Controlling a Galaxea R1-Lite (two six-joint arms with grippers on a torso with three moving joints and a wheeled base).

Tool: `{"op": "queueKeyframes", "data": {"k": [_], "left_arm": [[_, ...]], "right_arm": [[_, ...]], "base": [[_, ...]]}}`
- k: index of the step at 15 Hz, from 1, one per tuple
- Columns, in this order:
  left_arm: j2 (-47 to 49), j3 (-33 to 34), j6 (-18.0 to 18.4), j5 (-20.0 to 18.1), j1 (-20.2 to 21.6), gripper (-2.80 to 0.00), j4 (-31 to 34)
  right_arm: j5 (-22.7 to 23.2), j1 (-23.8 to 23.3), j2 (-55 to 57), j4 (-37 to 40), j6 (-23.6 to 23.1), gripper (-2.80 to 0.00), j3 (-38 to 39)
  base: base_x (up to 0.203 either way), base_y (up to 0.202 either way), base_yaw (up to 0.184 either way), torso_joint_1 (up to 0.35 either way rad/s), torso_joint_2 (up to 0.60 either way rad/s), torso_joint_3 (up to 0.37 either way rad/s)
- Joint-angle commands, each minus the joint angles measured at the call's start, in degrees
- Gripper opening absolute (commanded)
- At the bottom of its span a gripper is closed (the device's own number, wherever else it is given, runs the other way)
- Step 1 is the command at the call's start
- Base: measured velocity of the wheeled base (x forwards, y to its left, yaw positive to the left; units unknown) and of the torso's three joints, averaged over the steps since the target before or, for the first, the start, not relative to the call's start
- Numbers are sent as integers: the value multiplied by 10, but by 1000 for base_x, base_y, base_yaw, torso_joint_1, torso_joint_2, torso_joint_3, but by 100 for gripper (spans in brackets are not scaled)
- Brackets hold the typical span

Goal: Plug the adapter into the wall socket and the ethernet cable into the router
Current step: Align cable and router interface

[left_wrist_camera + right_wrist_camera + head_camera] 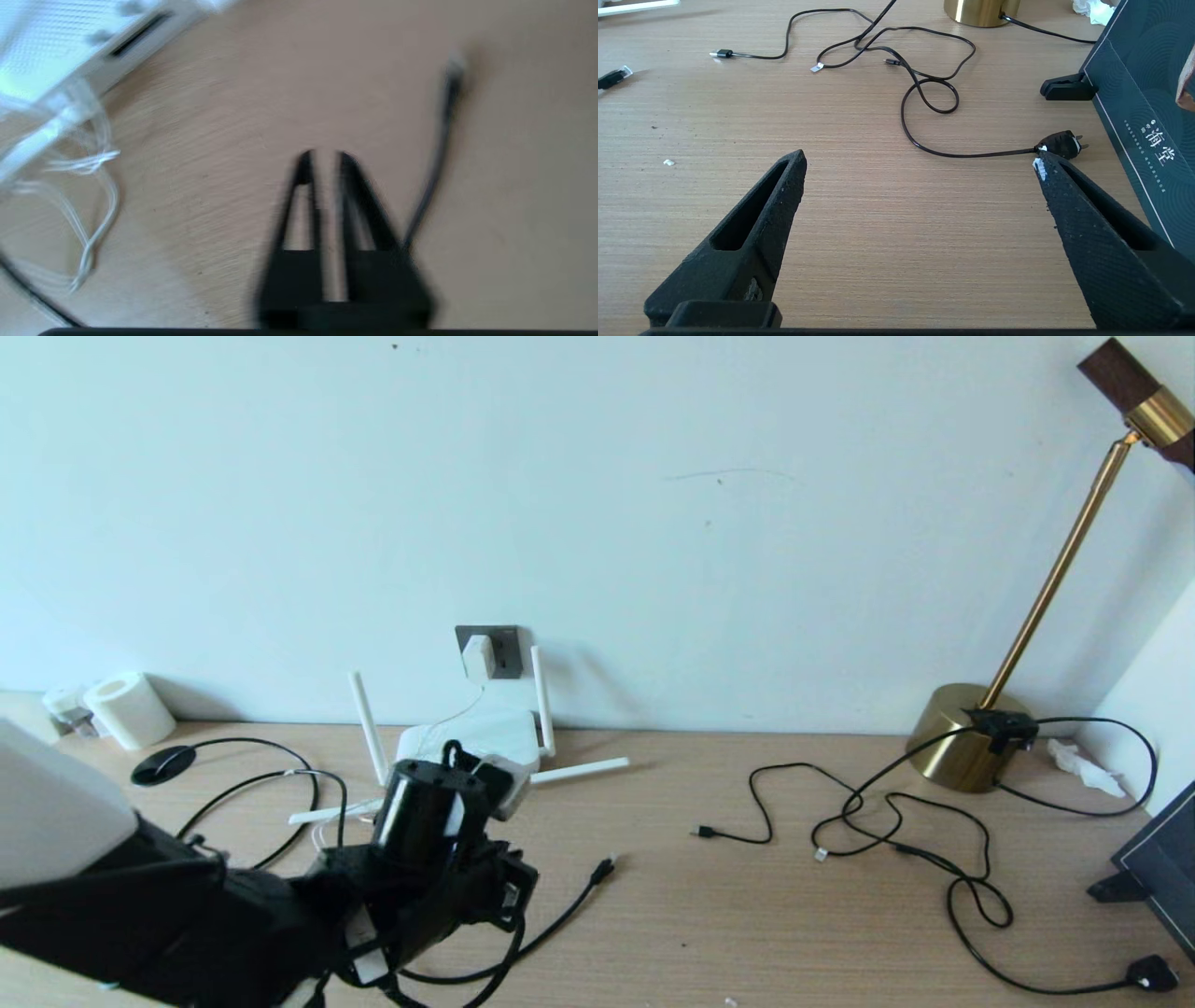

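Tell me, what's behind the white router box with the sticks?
Behind the router is the wall, with the wall socket and the adapter plugged in. The left arm covers the router's front.

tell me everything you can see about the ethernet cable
The ethernet cable is a thick black cord lying loose on the wooden desk. Its end, a black boot with a clear clip plug, rests flat in front of the router, unplugged and pointing away from it. Nothing grips it; its near part runs under the left arm.

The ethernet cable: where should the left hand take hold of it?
Grip the ethernet cable by the black boot behind its clear plug, from above. It lies flat on the desk, plug pointing away from the robot, right of the left hand.
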Motion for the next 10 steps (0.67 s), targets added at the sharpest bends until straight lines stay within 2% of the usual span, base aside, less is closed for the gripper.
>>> {"op": "queueKeyframes", "data": {"k": [1,2,3,4,5,10], "left_arm": [[-19,-76,21,-78,-12,0,142],[-24,-109,37,-114,-14,0,198],[-23,-137,69,-143,-16,0,247],[-13,-159,112,-160,-17,0,276],[8,-177,131,-168,-21,0,291],[95,-251,145,-177,-30,0,339]], "right_arm": [[0,0,0,0,0,0,0],[-1,0,0,0,0,0,0],[0,0,0,0,0,0,0],[0,0,0,0,0,0,0],[0,0,0,0,0,0,0],[0,0,0,0,0,0,0]], "base": [[0,0,0,0,0,0],[0,0,0,0,0,0],[0,0,0,0,0,0],[0,0,0,0,0,0],[0,0,0,0,0,0],[0,0,0,0,0,0]]}}
